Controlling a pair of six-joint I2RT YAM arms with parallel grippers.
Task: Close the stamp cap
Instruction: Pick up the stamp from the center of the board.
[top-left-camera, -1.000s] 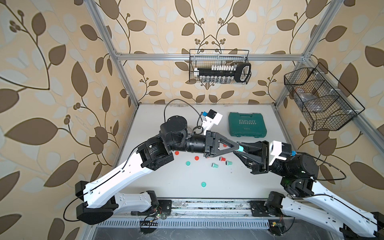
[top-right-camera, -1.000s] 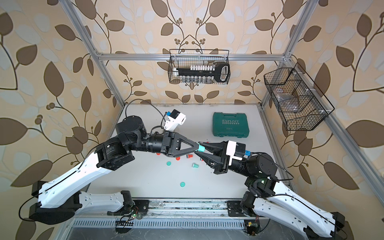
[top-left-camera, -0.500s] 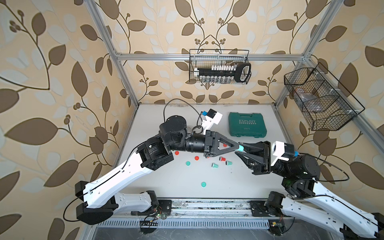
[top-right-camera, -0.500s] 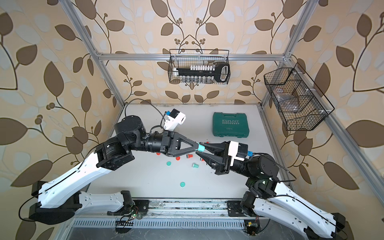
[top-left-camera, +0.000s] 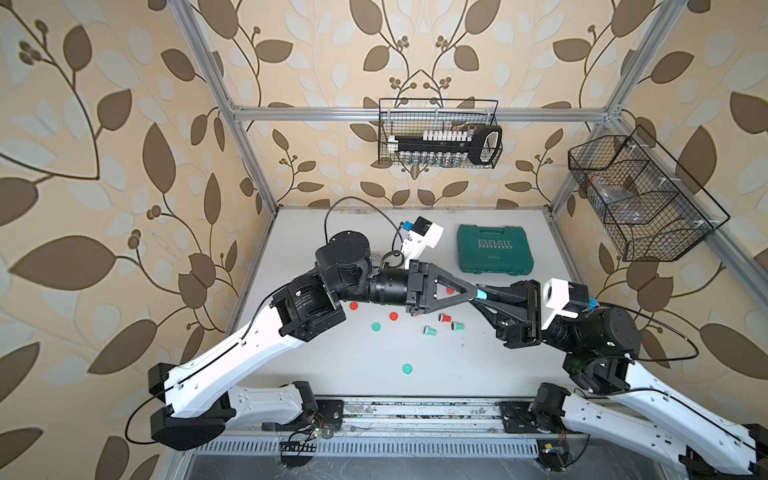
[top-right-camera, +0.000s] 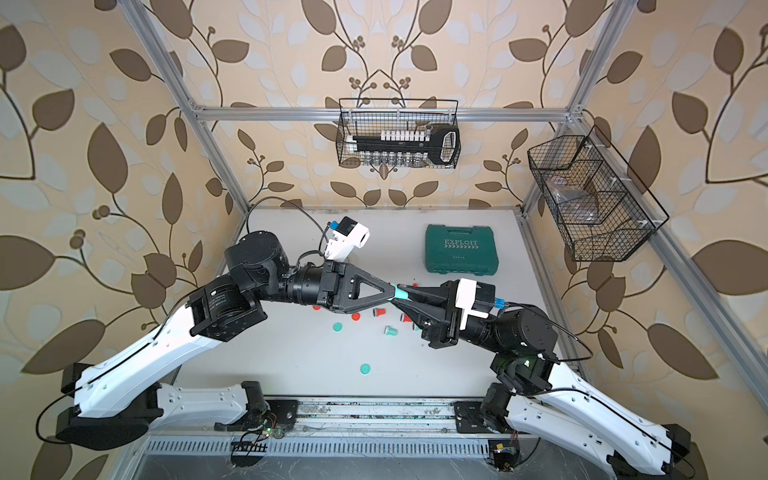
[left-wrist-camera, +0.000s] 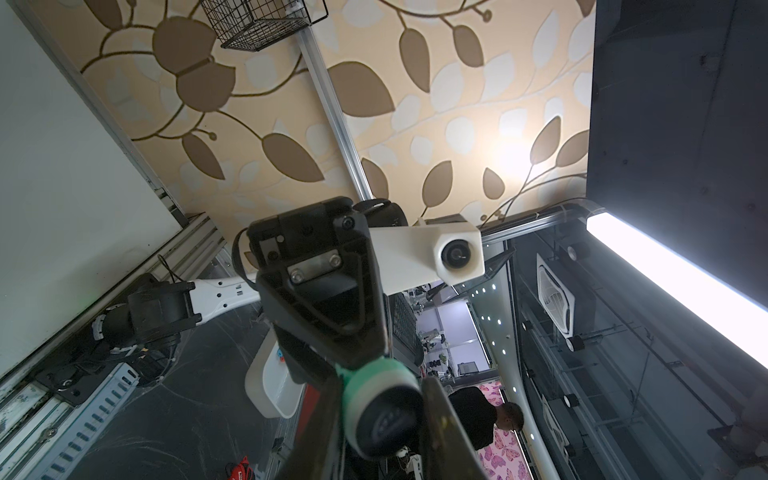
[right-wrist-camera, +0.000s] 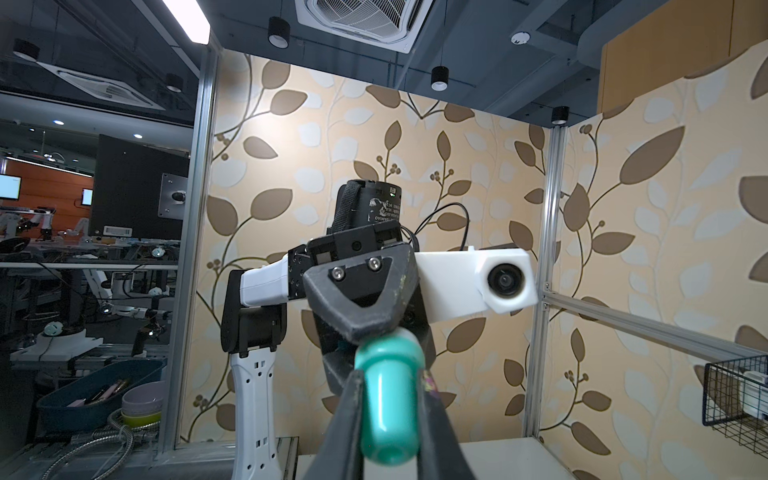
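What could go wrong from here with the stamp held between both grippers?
The teal stamp hangs in mid-air, gripped by the left gripper and right gripper; if either lets go early, it may drop among the loose caps on the table. Pushing harder could tilt it or knock the gripper tips together.

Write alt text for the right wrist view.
A teal stamp fills the foreground, its narrow stem pinched in the right pincer, its wider end at the tip of the left pincer pointing at the camera. Behind stand the left arm's white wrist camera and leaf-patterned walls.
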